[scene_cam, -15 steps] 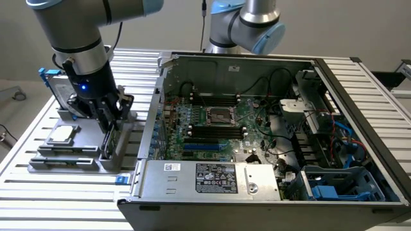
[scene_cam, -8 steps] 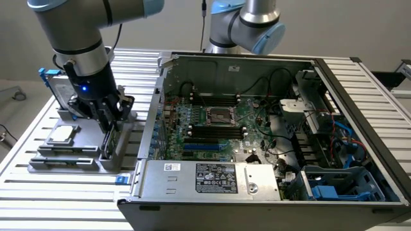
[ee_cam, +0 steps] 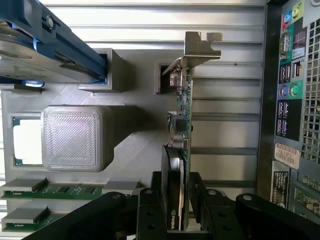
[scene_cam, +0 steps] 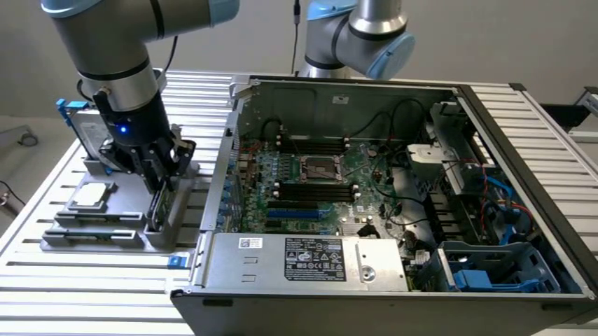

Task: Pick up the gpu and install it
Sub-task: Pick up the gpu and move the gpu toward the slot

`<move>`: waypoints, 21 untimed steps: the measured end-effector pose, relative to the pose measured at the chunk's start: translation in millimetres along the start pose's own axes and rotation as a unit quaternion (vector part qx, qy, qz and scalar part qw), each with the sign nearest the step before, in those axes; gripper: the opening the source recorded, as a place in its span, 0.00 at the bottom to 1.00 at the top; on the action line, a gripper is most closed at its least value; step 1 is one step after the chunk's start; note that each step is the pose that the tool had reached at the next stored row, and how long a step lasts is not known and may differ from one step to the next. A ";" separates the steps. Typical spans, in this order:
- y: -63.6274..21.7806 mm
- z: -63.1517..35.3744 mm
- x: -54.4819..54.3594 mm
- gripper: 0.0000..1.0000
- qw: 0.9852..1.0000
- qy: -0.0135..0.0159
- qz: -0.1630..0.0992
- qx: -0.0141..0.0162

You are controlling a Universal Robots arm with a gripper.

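The gpu [scene_cam: 160, 204] stands on edge in a slot of the grey parts holder [scene_cam: 187, 234], at the exterior view's left beside the open computer case. In the wrist view the gpu [ee_cam: 182, 120] shows edge-on, with a black shroud over a green board and its silver bracket [ee_cam: 200, 46] at the far end. My gripper [scene_cam: 157, 183] reaches down over the card. In the wrist view the gripper [ee_cam: 176, 212] has one black finger [ee_cam: 150, 212] on each side of the card, not yet closed on its near end.
The open computer case [scene_cam: 327, 82] with its motherboard [scene_cam: 313, 189] lies at the exterior view's right. The holder also carries a hard drive in a blue frame [ee_cam: 50, 45], a square processor chip [scene_cam: 91, 194] and memory sticks [ee_cam: 45, 187]. A second arm [scene_cam: 360, 31] stands behind the case.
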State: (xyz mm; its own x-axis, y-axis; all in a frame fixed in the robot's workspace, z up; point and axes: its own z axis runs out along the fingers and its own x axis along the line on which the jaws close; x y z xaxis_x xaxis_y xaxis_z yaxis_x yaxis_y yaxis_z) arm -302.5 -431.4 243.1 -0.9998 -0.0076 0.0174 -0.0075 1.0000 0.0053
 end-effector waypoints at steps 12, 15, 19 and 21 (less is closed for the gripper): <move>0.0 0.1 0.0 0.27 1.000 0.001 0.000 0.000; 0.0 0.2 0.2 0.27 1.000 0.000 0.000 0.000; 0.0 -0.6 1.9 0.27 1.000 0.001 0.000 -0.002; 0.0 -1.5 2.7 0.27 1.000 0.001 0.000 -0.003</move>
State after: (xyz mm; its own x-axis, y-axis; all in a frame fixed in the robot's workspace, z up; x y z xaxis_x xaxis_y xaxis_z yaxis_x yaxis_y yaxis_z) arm -305.1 -431.4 244.7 -0.9998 -0.0077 0.0184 -0.0075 0.9999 0.0121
